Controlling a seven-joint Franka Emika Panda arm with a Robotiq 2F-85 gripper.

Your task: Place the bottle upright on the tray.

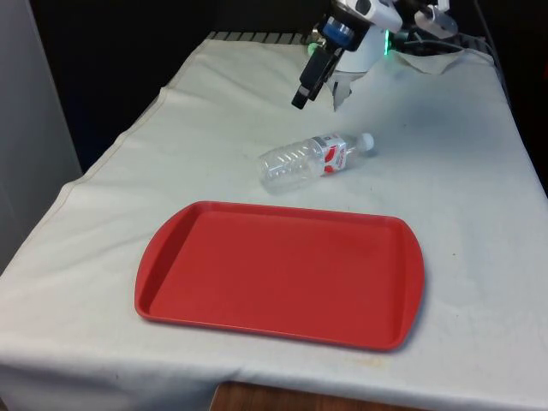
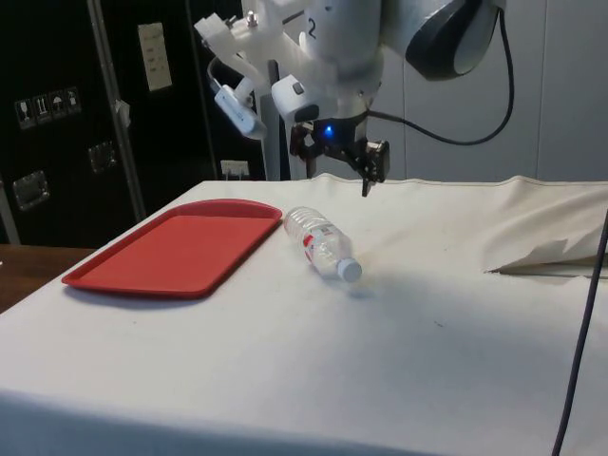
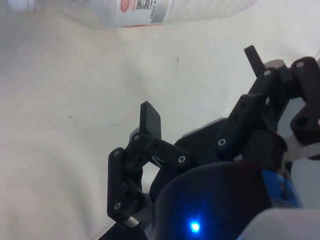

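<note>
The clear plastic bottle (image 1: 312, 160) with a white cap lies on its side on the cloth, just beyond the red tray (image 1: 214, 308). The black gripper (image 1: 318, 90) hangs above it, fingers apart, holding nothing, probably ready for grasping.

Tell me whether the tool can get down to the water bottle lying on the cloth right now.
Probably yes. The tool hangs open above the cloth, beyond the water bottle, which lies on its side, apart from the red tray, with nothing between them.
</note>
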